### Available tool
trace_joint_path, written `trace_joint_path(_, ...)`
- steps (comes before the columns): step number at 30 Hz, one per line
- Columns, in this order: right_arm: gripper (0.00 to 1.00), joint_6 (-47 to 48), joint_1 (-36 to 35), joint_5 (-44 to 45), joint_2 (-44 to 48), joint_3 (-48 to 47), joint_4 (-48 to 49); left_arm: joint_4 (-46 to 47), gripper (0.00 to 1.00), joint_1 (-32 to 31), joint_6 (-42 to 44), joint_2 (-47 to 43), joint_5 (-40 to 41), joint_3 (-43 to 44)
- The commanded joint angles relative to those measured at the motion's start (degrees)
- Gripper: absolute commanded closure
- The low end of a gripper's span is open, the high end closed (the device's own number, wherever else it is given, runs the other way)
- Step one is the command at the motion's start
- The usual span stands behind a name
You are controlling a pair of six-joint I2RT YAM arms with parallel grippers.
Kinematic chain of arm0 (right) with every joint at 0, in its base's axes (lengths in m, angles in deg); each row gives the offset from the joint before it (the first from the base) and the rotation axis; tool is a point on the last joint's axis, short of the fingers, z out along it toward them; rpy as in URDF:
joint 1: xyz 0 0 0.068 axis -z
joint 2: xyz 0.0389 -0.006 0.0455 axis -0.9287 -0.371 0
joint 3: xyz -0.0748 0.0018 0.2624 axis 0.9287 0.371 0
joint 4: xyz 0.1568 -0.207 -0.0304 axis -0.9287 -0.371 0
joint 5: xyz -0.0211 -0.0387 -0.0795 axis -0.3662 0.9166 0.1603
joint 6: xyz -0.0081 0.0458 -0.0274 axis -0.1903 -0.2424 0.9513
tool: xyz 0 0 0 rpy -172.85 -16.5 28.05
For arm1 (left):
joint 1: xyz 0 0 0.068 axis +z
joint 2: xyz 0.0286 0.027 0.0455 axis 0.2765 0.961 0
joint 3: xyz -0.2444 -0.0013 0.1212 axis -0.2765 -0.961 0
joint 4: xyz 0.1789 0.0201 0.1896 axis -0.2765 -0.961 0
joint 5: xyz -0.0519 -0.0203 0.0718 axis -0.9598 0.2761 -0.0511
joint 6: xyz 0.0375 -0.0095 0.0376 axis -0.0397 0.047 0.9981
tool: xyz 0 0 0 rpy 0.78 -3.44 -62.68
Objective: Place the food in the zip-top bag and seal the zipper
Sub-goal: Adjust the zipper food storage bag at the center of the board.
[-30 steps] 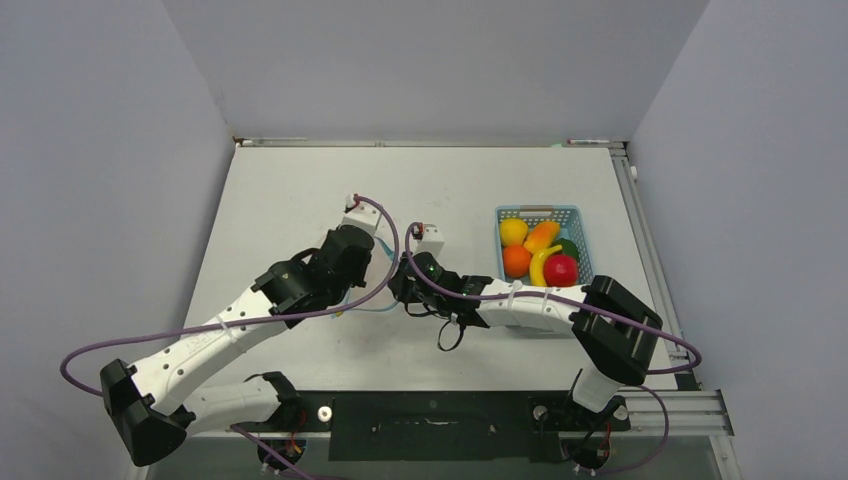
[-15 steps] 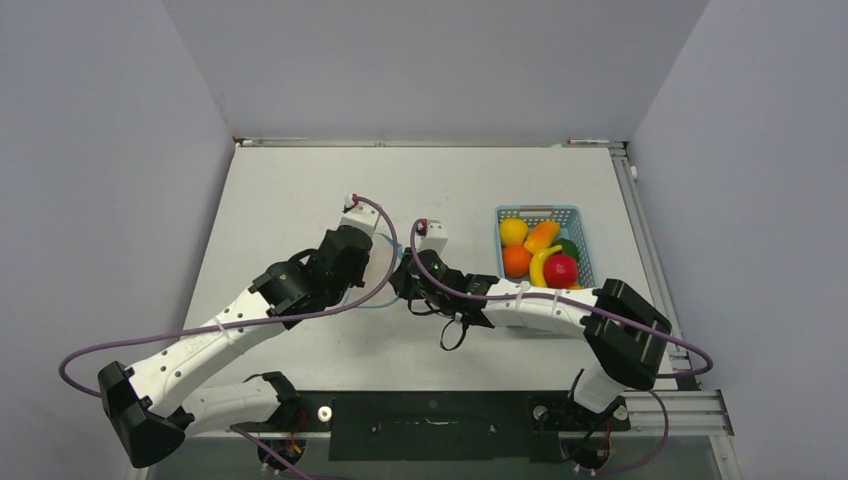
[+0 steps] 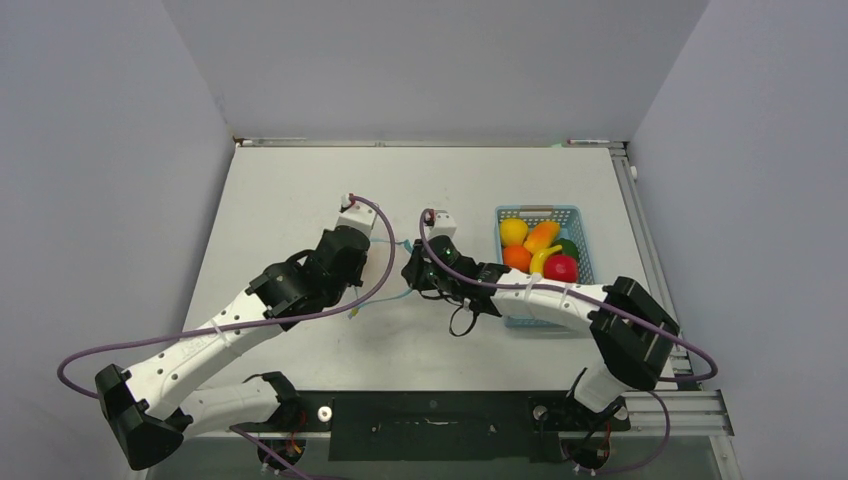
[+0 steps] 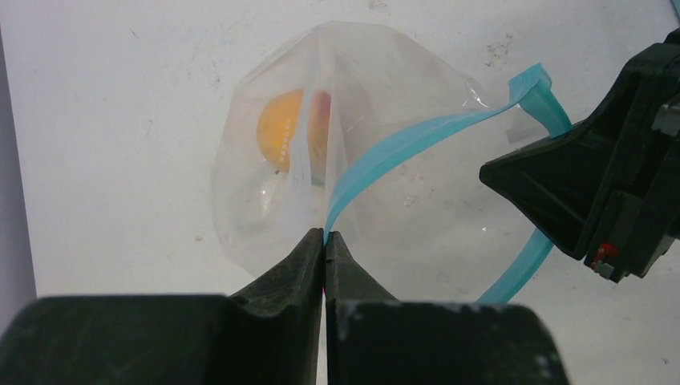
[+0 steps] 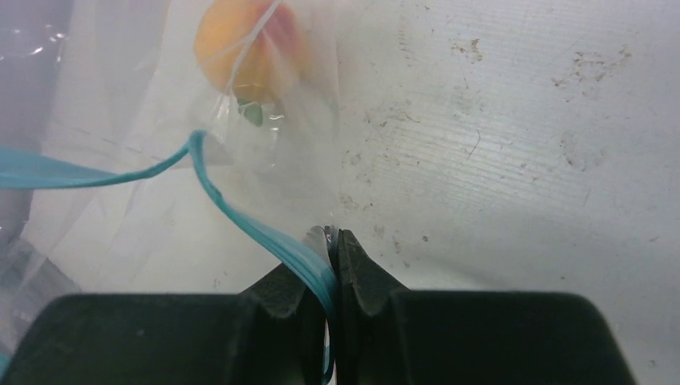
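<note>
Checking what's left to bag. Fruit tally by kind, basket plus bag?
In the basket:
yellow round fruit: 1
orange round fruit: 1
orange long fruit: 1
banana: 1
red fruit: 1
green fruit: 1
yellow fruit under the arm: 1
In the bag:
orange-red fruit: 1
Total: at least 8, with at least 7 not yet bagged.

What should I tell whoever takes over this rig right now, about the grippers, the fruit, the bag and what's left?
Left gripper: jaws shut on the zipper.
Right gripper: jaws shut on the same strip, at another spot.
Zip-top bag: between the two arms, one orange fruit inside, mouth looks unsealed.
Other fruit: in the blue basket.
Done: one piece bagged.
Left: bag the rest, then seal the zipper.
</note>
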Motion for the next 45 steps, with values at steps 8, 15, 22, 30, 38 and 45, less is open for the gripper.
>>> trace_joint_path(8,0.95,10.3,6.1,-13.6,-4.8,-8.1,-5.3,1.8,1.0,0.7,-0.2,-0.4,2.0,0.9)
trace_joint_path(15,0.95,13.1,6.4,-14.9,-9.7,-13.7,-7.4,1.9,1.0,1.1,-0.2,0.0,2.2,0.8)
trace_joint_path(22,0.94,15.1,7.4,-15.1,-10.7,-16.4,-9.4,2.0,1.0,1.7,-0.3,-0.4,2.6,0.8)
trace_joint_path(30,0.89,15.5,7.2,-16.1,-9.0,-16.9,-9.7,2.6,1.0,2.4,-0.5,-0.6,2.4,0.5)
trace_joint_path(38,0.68,16.2,7.0,-15.3,-5.5,-17.9,-11.8,2.9,1.0,3.2,-0.6,-1.3,2.2,0.4)
trace_joint_path(45,0.45,17.3,6.6,-11.9,-0.3,-17.4,-15.1,2.9,1.0,3.2,-0.7,-1.5,2.2,0.3)
